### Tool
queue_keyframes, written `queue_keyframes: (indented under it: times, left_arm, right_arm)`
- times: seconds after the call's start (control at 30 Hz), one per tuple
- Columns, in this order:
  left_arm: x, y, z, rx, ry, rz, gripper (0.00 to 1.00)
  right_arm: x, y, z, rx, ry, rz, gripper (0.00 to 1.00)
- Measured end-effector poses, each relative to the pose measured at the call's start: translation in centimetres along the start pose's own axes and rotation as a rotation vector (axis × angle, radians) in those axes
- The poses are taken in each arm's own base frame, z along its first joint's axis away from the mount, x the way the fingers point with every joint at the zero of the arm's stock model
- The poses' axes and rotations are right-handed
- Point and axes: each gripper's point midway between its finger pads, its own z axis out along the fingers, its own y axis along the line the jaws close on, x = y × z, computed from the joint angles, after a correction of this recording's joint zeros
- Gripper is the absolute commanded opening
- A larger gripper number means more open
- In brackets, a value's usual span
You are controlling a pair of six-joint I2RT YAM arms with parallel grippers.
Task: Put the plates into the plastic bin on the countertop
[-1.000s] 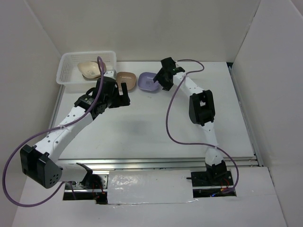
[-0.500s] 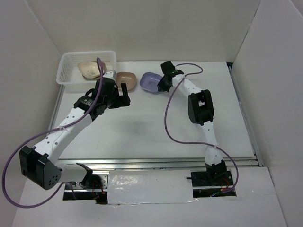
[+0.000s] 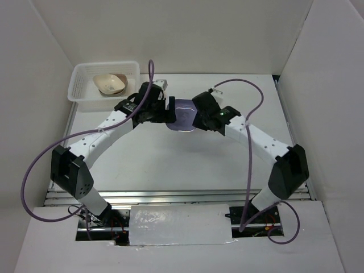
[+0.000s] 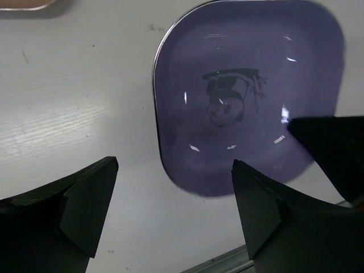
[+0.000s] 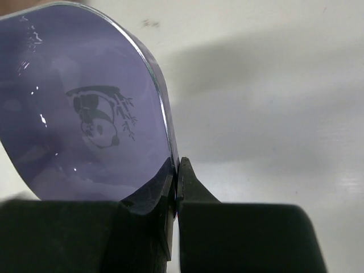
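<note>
The right gripper [image 5: 175,170] pinches the purple plate [image 3: 183,114] by its rim. The left gripper [image 4: 173,166], jaws apart, hovers just beside it, nearer the bin [image 3: 77,85].

Nothing legible: no words, labels, brands or numbers anywhere. Only a wordless dark line drawing of a panda with bamboo, at the centre of the purple plate [image 4: 244,96].

The white countertop [image 3: 170,165] carries the plastic bin [image 3: 85,98] at its far left corner
</note>
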Motion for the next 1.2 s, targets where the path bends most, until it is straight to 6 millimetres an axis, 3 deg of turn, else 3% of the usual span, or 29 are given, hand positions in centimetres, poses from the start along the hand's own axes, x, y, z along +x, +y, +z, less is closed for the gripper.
queue_keyframes:
  times: [0.07, 0.13, 0.17, 0.2, 0.27, 0.3, 0.37, 0.4, 0.43, 0.47, 0.5, 0.57, 0.63, 0.7, 0.83, 0.97, 1.07, 1.2]
  left_arm:
    - [0.9, -0.4, 0.7, 0.006, 0.033, 0.005, 0.90]
    - [1.7, -0.5, 1.2, 0.007, 0.057, 0.009, 0.74]
    - [2.1, -0.6, 1.3, 0.007, 0.067, 0.006, 0.61]
    - [2.5, -0.7, 1.4, 0.009, 0.075, 0.002, 0.37]
    - [2.5, -1.4, 1.4, 0.037, 0.075, -0.012, 0.17]
    - [2.4, -1.9, 1.3, 0.047, 0.071, -0.011, 0.00]
    - [2.0, -2.3, 1.2, 0.044, 0.062, -0.026, 0.00]
    - [1.8, -2.2, 1.2, 0.037, 0.060, -0.032, 0.00]
    - [1.5, -2.3, 1.1, 0.034, 0.060, -0.037, 0.00]
    - [1.1, -2.1, 1.1, 0.027, 0.052, -0.038, 0.00]
    - [0.7, -1.8, 1.2, 0.010, 0.040, -0.034, 0.00]
    - [-0.4, -0.5, 1.2, -0.039, 0.016, -0.043, 0.00]
    - [-2.1, 2.1, 1.1, -0.107, -0.011, -0.080, 0.00]
    - [-5.0, 6.5, 0.6, -0.199, -0.066, -0.148, 0.00]
    - [-12.2, 18.5, -1.3, -0.428, -0.235, -0.320, 0.00]
    - [-17.2, 28.6, -1.3, -0.588, -0.336, -0.440, 0.00]
    - [-18.3, 33.6, 0.8, -0.642, -0.351, -0.513, 0.00]
    - [-15.3, 38.0, 3.8, -0.654, -0.280, -0.612, 0.00]
  right_arm:
    - [0.0, 0.2, -2.2, -0.056, -0.013, 0.006, 0.00]
    - [-0.5, 0.1, -3.5, -0.090, -0.033, 0.022, 0.00]
    - [-0.6, 0.1, -3.9, -0.106, -0.037, 0.028, 0.00]
    - [-0.6, 0.1, -4.2, -0.123, -0.037, 0.031, 0.00]
    - [0.1, -0.1, -4.6, -0.134, -0.026, 0.022, 0.00]
    - [0.6, -0.3, -4.6, -0.134, -0.016, 0.016, 0.00]
    - [1.0, -0.5, -4.6, -0.127, -0.007, 0.019, 0.02]
    - [0.8, -0.4, -4.6, -0.134, -0.013, 0.025, 0.11]
    - [0.6, -0.2, -4.8, -0.140, -0.019, 0.027, 0.31]
    - [0.5, -0.1, -4.9, -0.150, -0.021, 0.032, 0.91]
    - [0.5, 0.1, -5.3, -0.166, -0.019, 0.032, 1.00]
    - [0.1, 0.2, -6.2, -0.193, -0.029, 0.025, 1.00]
    - [-0.7, 0.0, -7.4, -0.219, -0.057, 0.038, 1.00]
    - [-1.4, -1.3, -8.4, -0.228, -0.093, 0.063, 1.00]
    - [-1.9, -4.4, -9.1, -0.232, -0.138, 0.107, 1.00]
    - [0.1, -6.0, -7.6, -0.224, -0.084, 0.097, 1.00]
    - [2.3, -6.5, -6.3, -0.220, -0.017, 0.072, 1.00]
    - [4.0, -7.0, -5.7, -0.222, 0.025, 0.048, 1.00]
